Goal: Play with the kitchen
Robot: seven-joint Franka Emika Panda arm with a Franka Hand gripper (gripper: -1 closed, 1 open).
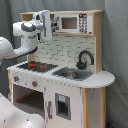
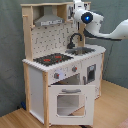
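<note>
Both exterior views: gripper point(image 1: 48, 31) high beside kitchen point(image 2: 60, 65) hood point(image 2: 48, 20); finger state unclear, can't tell

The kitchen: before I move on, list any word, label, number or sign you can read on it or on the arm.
None readable.
Microwave panel on the kitchen: small keypad marks, too blurred to read.
Arm: one blue light, no text.

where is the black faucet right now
In both exterior views the black faucet arches over the sink, beside the stovetop and in front of the backsplash.
</note>
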